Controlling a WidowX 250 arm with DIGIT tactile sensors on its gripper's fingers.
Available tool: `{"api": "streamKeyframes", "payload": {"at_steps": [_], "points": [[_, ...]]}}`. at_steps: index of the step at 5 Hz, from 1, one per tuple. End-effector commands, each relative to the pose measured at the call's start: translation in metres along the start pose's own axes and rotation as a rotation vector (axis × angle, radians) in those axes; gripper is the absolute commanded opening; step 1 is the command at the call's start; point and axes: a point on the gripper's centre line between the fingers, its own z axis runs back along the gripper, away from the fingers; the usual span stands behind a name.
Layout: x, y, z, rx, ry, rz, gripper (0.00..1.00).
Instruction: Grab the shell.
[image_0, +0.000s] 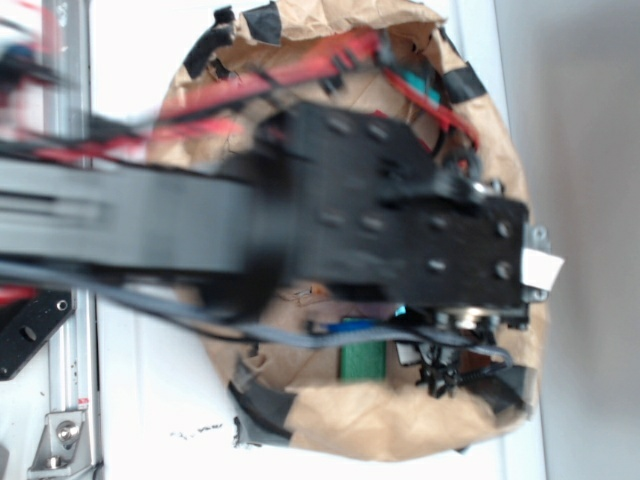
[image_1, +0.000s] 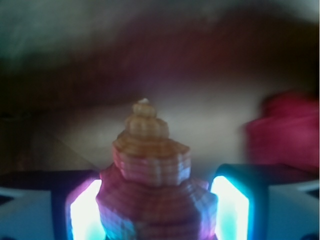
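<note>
In the wrist view, the orange-brown spiral shell (image_1: 150, 175) with ridged steps and a pale knobby tip stands at 6 o'clock, tip pointing up toward 12. It sits in the gripper (image_1: 159, 210), between two glowing fingers (image_1: 231, 210). One finger is at 7 o'clock and one at 5 o'clock. The left finger touches the shell's wide bottom part. On the right I cannot tell if there is a thin gap, so I cannot tell if the hold is tight. A blurry pink-red thing (image_1: 290, 130) is at 3 o'clock.

In the exterior view, the big black robot arm (image_0: 300, 220) reaches across a round brown paper bin (image_0: 400, 425) with black tape. A green rectangular block (image_0: 362, 362) lies at 6 o'clock. The shell is hidden there.
</note>
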Motion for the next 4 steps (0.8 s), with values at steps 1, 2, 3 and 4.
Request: {"api": "streamKeyframes", "payload": {"at_steps": [1, 2, 3, 4], "points": [[0.01, 0.042, 0.112, -0.01, -0.132, -0.051, 0.0], [0.013, 0.049, 0.107, 0.018, -0.097, -0.058, 0.0], [0.011, 0.05, 0.096, 0.0, -0.068, -0.071, 0.0], [0.003, 0.046, 0.088, 0.009, -0.054, -0.068, 0.0]]}}
